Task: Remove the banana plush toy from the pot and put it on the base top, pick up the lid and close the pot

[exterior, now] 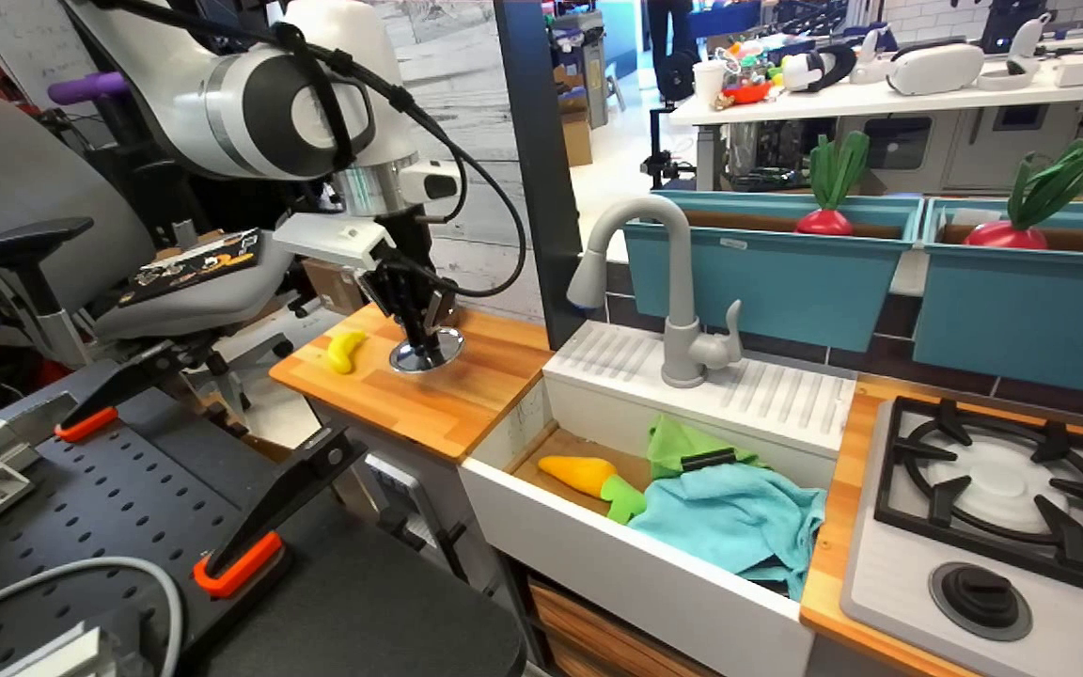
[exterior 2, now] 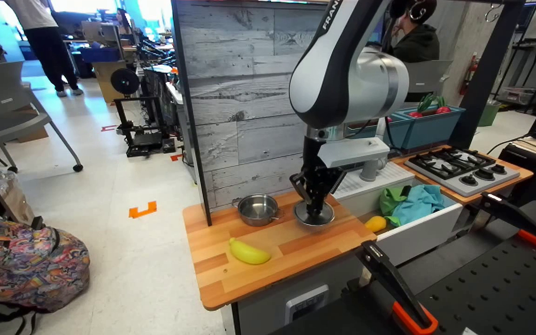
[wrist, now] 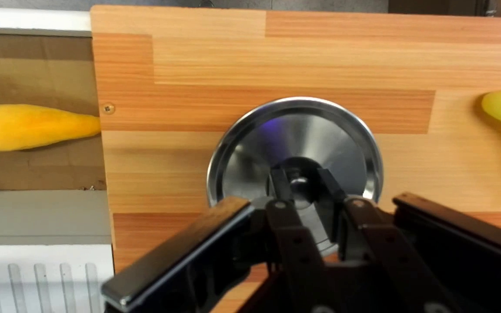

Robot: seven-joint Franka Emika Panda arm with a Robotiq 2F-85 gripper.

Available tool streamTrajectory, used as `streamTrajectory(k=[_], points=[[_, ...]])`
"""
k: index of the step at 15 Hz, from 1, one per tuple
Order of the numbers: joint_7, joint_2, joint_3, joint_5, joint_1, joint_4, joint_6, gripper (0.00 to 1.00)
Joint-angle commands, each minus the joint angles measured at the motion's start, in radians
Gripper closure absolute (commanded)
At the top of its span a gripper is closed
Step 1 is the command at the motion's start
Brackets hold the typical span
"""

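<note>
Black, hard-edged and pointing straight down, my claw (wrist: 303, 179) clenches the middle of the round, polished steel lid (wrist: 296, 137), its fingers (wrist: 282, 187) on either side of a small dark knob (wrist: 299, 181) that I see only in part. The lid's rim gleams; whether it touches the striped, two-toned wooden bench (exterior 2: 296, 242) beneath, I cannot tell.

Near the lid, in an exterior view, the shallow, round, shiny steel pot (exterior 2: 258, 220) with thin loop handles stands upright and uncovered on the bench, close to the whitewashed, wood-grained panel (exterior 2: 249, 116). The smooth, curved yellow plush banana (exterior 2: 249, 251) lies on the bench too, apart from both pot and lid.

For moving, I have a broad stretch of wood between lid and banana, and a narrower strip between lid and pot. The panel rises flat along one side of the bench. On another, the wood ends at a straight edge, beyond which the white, flat-walled sink (exterior: 635, 592) drops away; a fuzzy, tapered yellow-orange toy (wrist: 28, 127) lies in it, its narrow end meeting that edge as the wrist view shows it.
</note>
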Motion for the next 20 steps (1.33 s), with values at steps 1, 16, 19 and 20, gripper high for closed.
streamTrajectory(k=[1, 16, 19, 20], points=[[0.000, -0.054, 0.010, 0.019, 0.021, -0.030, -0.006, 0.95], [0.054, 0.013, 0.012, 0.018, 0.111, 0.170, -0.088, 0.95], [0.064, 0.054, 0.008, 0.016, 0.124, 0.231, -0.119, 0.95], [0.066, 0.071, 0.008, 0.016, 0.127, 0.251, -0.126, 0.95]])
